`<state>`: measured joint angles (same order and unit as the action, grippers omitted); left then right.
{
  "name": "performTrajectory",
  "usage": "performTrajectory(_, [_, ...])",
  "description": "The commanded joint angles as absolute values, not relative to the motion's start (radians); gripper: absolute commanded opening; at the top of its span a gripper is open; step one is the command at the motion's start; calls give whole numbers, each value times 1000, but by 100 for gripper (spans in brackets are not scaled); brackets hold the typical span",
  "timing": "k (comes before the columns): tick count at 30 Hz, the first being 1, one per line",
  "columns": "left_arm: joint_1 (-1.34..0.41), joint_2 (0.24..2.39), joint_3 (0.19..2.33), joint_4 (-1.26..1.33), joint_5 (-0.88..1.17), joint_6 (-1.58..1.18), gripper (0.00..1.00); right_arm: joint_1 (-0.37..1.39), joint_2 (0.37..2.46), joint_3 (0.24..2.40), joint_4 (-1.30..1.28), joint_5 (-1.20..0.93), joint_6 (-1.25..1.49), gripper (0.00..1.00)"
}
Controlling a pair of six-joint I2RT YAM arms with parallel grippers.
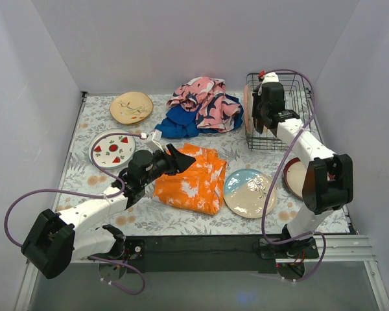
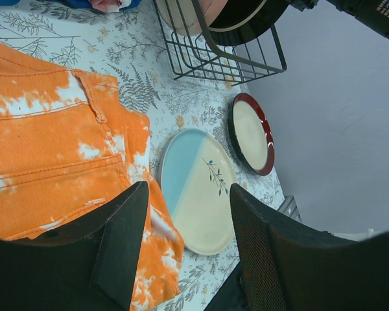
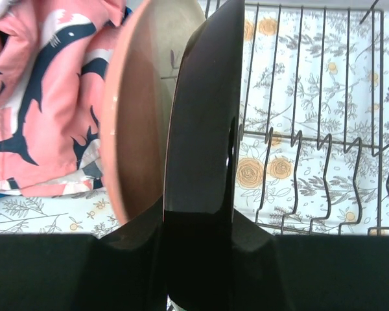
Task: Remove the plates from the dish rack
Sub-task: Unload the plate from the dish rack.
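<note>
**Base:** Where are the plates on your screen?

**Operator:** Two stand on edge in the dish rack [image 1: 299,91], at the far right of the desk [image 1: 201,220]. One is a black plate [image 3: 201,129]. In my right wrist view, a pink plate [image 3: 139,110] stands just beside it on its left. Both sit at the rack's left end.

**Base:** And the others?

**Operator:** Four lie flat on the desk. The red-rimmed plate [image 1: 295,178] is near the rack's front, partly behind the right arm, with the blue-and-cream plate [image 1: 249,192] just beside it. The tan leafy plate [image 1: 131,107] is at the far left, and the watermelon plate [image 1: 112,149] lies nearer me.

**Base:** What about the fingers?

**Operator:** The right fingers [image 1: 266,123] reach down into the rack. I see them pressed on either face of the black plate, pinching its rim. The left fingers [image 1: 177,159] are partly open and hover over the orange cloth [image 1: 191,181], pointing toward the blue-and-cream plate.

**Base:** Anything else?

**Operator:** A pink cloth [image 1: 204,97] is heaped on a blue cloth [image 1: 181,123], between the tan leafy plate and the rack
</note>
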<state>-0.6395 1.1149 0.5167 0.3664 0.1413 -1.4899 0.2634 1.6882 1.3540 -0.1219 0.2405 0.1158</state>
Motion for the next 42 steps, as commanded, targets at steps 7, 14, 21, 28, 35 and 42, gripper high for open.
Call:
performTrajectory(7, [-647,1078,514,365,126,-1483,51,267,1548,1465,78,239,61,1])
performTrajectory(14, [-646,1078,512,365,127,-1486,52,267,1517,1454,75,271,37,1])
performTrajectory(21, [-647,1078,511,365,123,-1486,52,270,1496,1499,12,322,3,1])
performTrajectory(28, [-647,1075,512,359,106,-1477,51,287,1454,1534,-95,415,-55,1])
performTrajectory(35, [-647,1083,517,351,92,-1473,52,342,1352,1514,-227,575,-107,1])
performTrajectory(42, [-647,1065,512,351,100,-1476,52,353,1200,1453,-418,633,-74,1])
